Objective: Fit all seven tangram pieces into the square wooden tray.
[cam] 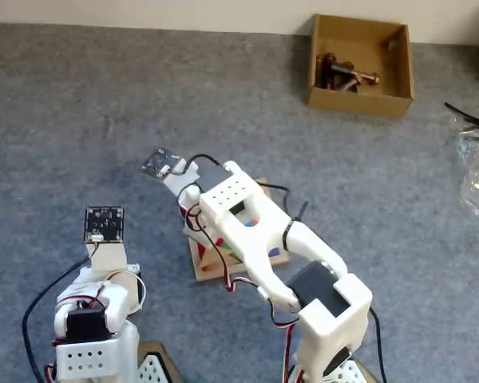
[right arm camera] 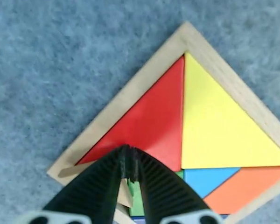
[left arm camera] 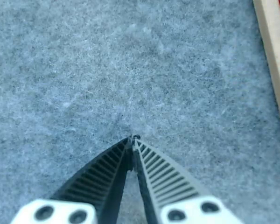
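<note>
High view: we locate the tray (cam: 210, 271) near the centre of the table (cam: 80, 104), beneath the right arm (cam: 247, 215). Left wrist view: the left pincer (left arm camera: 132, 139) is fully closed and empty. Right wrist view: the right pincer (right arm camera: 129, 154) is closed and empty, over the red triangle (right arm camera: 149, 121) in the tray.

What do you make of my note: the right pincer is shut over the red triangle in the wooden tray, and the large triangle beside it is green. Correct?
Not quite. The large triangle beside the red triangle is yellow, not green; the right wrist view shows it. The right pincer is indeed shut over the red triangle in the wooden tray.
</note>
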Robot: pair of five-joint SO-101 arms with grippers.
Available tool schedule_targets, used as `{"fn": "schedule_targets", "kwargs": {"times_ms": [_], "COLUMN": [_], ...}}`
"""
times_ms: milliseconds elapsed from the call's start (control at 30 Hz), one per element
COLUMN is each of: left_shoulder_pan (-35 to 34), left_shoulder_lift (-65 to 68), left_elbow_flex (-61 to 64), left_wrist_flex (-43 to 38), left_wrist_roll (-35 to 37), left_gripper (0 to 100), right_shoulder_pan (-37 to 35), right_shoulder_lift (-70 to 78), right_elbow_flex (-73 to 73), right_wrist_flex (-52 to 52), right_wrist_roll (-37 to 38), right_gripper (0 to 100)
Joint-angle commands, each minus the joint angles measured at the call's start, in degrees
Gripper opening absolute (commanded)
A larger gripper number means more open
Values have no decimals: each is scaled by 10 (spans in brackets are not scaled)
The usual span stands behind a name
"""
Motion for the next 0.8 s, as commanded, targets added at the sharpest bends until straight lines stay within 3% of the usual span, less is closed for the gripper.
{"fn": "schedule_targets", "kwargs": {"times_ms": [0, 767], "left_shoulder_pan": [-5, -5], "left_shoulder_lift": [4, 4], "left_elbow_flex": [12, 12], "left_wrist_flex": [4, 4], "left_wrist_roll": [1, 1], "left_gripper": [5, 5], "right_shoulder_pan": [8, 6], "right_shoulder_lift": [-33, -35], "right_elbow_flex": [-4, -8], "right_wrist_flex": [8, 69], "right_wrist_roll": [-3, -2], "right_gripper": [5, 5]}}
